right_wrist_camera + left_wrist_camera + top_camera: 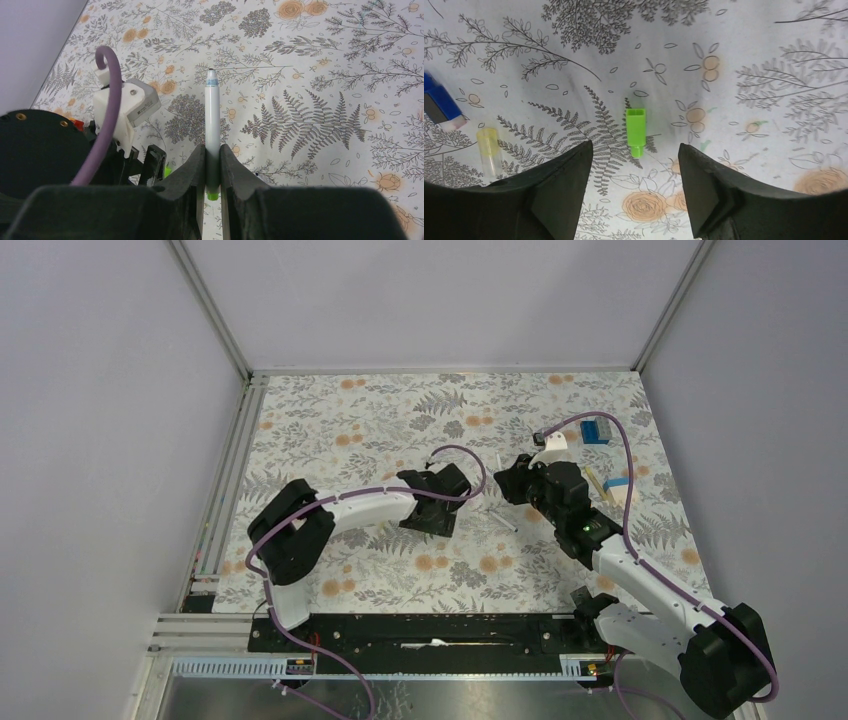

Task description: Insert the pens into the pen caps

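— From above first?
— Grey walls point(420, 300) on three sides, a flowered cloth point(400, 430) as the work surface. Left gripper point(462, 502) and right gripper point(508, 488) close together at the middle, tips facing, not touching.
— Anything off to the side?
— A tan pen point(597, 485) near the right edge, just below a blue box point(596, 430). Too small from up there to read either grip.
— Left wrist, then?
— Looks down at the cloth. Both fingers point(569, 190) spread wide, gripping nothing. Green cap point(636, 131) flat on the cloth just ahead of the gap, centred between the tips. Square end pointing away, narrow stub toward the camera, touching neither finger. At the far left, a blue object point(439, 102) and a clear tube with a yellow end, well apart from the cap.
— And the right wrist?
— Closed tight on a white pen point(213, 115), pads pressed to both sides of the barrel. Sticks out forward above the cloth: bluish tip at the far end, green stub at the near end, behind the pads. Left of it, the other arm's white wrist block point(132, 107) and purple cable point(107, 100).
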`<state>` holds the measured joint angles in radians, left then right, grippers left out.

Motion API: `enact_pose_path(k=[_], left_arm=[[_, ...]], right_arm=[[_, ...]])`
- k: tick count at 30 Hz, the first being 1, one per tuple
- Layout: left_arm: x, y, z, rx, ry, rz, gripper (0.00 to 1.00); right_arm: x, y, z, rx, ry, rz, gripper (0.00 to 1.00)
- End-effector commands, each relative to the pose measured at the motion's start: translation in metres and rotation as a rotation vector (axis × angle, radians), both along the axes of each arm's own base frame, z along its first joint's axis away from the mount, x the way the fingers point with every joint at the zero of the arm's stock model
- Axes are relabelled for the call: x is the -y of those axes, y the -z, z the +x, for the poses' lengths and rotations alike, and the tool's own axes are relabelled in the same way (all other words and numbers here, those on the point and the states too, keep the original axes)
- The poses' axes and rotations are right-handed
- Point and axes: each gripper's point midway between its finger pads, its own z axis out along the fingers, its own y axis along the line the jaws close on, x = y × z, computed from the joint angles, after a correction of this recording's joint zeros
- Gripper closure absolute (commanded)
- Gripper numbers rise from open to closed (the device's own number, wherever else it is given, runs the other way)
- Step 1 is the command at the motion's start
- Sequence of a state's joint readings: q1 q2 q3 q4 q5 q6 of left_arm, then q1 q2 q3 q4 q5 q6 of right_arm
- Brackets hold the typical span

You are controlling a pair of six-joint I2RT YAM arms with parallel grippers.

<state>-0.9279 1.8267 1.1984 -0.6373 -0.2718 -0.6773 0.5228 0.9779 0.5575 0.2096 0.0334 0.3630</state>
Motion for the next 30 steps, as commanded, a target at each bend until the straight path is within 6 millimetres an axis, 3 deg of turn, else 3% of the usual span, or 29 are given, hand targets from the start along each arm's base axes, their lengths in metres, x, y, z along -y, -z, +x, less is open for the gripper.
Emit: enact_pose_path(k=[1,9,12,24,30], left_arm=[[0.019,-0.035,0.011,0.014,0.030,-0.068,0.30],[0.011,-0.028,0.020,-0.027,0.024,-0.050,0.36],[0.009,-0.023,0.019,-0.042,0.034,-0.042,0.39],[0.015,-0.010,0.014,-0.096,0.069,-0.059,0.44],[0.014,-0.006,0.012,-0.109,0.064,-0.054,0.48]], right_arm=[[-0.004,-0.008,0.000,0.026,-0.021,0.003,1.00],[-0.007,-0.008,0.001,0.024,-0.042,-0.006,0.96],[-0.010,-0.009,-0.002,0.021,-0.063,-0.004,1.00],[-0.017,-0.007,-0.001,0.000,-0.097,-0.008,1.00],[-0.009,-0.007,0.001,0.016,-0.051,-0.008,1.00]])
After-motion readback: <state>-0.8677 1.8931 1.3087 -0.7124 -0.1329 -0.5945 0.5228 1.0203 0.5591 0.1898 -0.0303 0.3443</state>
